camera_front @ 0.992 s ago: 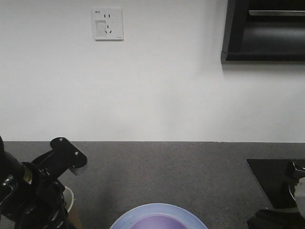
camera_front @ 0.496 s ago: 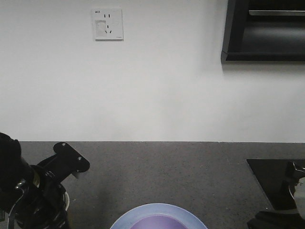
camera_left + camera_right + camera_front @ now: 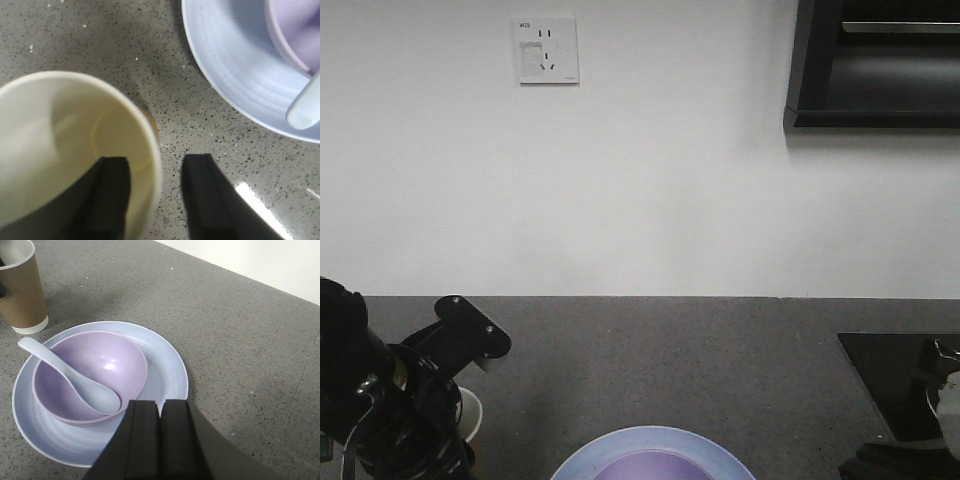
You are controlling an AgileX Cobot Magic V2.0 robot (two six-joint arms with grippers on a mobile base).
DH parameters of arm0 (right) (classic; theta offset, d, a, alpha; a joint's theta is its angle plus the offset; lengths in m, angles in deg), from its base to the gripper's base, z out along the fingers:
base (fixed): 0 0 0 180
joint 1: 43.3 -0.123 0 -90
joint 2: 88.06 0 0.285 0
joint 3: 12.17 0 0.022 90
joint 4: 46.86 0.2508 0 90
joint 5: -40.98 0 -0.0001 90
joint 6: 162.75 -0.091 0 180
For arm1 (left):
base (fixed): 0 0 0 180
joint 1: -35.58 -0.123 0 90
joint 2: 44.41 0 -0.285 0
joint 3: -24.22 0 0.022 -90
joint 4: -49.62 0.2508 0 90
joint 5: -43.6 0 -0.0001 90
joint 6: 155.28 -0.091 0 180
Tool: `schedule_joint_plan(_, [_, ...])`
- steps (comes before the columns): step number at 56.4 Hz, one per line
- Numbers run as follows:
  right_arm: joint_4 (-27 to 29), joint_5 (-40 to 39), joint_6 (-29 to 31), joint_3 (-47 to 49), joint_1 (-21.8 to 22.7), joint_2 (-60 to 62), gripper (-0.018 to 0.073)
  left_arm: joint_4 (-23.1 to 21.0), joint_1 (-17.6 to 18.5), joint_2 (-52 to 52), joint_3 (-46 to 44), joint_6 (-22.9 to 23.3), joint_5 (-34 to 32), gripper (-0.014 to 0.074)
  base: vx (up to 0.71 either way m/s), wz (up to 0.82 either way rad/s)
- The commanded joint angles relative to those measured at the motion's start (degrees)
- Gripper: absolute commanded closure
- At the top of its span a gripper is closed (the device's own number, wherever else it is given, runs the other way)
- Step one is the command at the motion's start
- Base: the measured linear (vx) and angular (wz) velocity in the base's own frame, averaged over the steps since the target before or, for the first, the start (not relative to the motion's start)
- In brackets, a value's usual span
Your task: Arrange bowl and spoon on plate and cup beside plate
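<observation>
— Left gripper [image 3: 152, 197]?
— Pointed down, jaws straddling the paper cup [image 3: 65, 150] wall, gap remaining; cup stands beside the plate [image 3: 230, 85].
— Right gripper [image 3: 160, 440]?
— Pressed together, empty, held up clear to the right of the plate with the bowl [image 3: 90, 372] holding the spoon [image 3: 70, 375].

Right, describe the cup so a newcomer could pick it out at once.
Start at the grey speckled counter and find the pale blue plate holding the purple bowl and spoon. Just beside the plate stands the cup, upright. It is the only tall, tan-brown paper thing there, cream inside, with the left end effector straddling its rim.
</observation>
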Motion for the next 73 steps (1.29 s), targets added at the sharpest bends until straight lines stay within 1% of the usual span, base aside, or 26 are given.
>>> schedule_joint_plan(1, [0.02,-3.79,0.01,1.52,0.26,0.43,0.0568,-0.04,0.11,-1.57,-1.44,0.6,-2.51,0.0092,0.0,0.0])
schedule_joint_plan(7, [0.02,-3.77,0.01,1.52,0.26,0.43,0.0568,-0.04,0.11,-1.83,-1.44,0.6,-2.97,0.0067,0.0,0.0])
schedule_joint_plan(19, [0.02,-3.77,0.01,1.52,0.26,0.43,0.0568,-0.04,0.11,-5.4,-1.44,0.6,-5.4,0.008,0.0,0.0])
schedule_joint_plan(30, [0.02,-3.83,0.01,1.52,0.26,0.43,0.0568,-0.13,0.11,-12.13,-1.44,0.65,-8.29,0.01,0.0,0.0])
schedule_joint_plan(34, [0.02,-3.94,0.01,1.52,0.26,0.43,0.0568,-0.99,0.11,-14.65,-1.44,1.07,-9.16,0.0143,0.0,0.0])
schedule_joint_plan(38, [0.02,-4.09,0.01,1.52,0.26,0.43,0.0568,-1.81,0.11,-17.47,-1.44,1.78,-9.98,0.0237,0.0,0.0])
schedule_joint_plan(41, [0.02,-4.09,0.01,1.52,0.26,0.43,0.0568,-2.09,0.11,-19.33,-1.44,2.06,-10.08,0.0333,0.0,0.0])
schedule_joint_plan(46, [0.02,-4.09,0.01,1.52,0.26,0.43,0.0568,-2.14,0.11,-22.72,-1.1,2.06,-10.79,0.0554,0.0,0.0])
schedule_joint_plan(47, [0.02,-4.09,0.01,1.52,0.26,0.43,0.0568,-2.14,0.11,-23.24,-0.93,2.06,-11.22,0.0589,0.0,0.0])
schedule_joint_plan(48, [0.02,-4.09,0.01,1.52,0.26,0.43,0.0568,-2.14,0.11,-23.79,-0.7,2.06,-11.67,0.0606,0.0,0.0])
schedule_joint_plan(56, [0.02,-4.23,0.13,1.52,0.26,0.62,0.0568,-2.25,0.11,-30.31,4.41,2.11,-18.23,0.0603,0.0,0.0])
schedule_joint_plan(64, [0.02,-5.2,1.45,0.98,0.26,0.82,0.0568,-4.62,0.11,-37.83,13.73,2.11,-25.37,0.0603,0.0,0.0])
schedule_joint_plan(73, [1.28,-12.18,1.57,-3.63,0.26,5.29,0.0568,-8.29,0.11,-44.98,25.39,2.11,-32.81,0.0603,0.0,0.0])
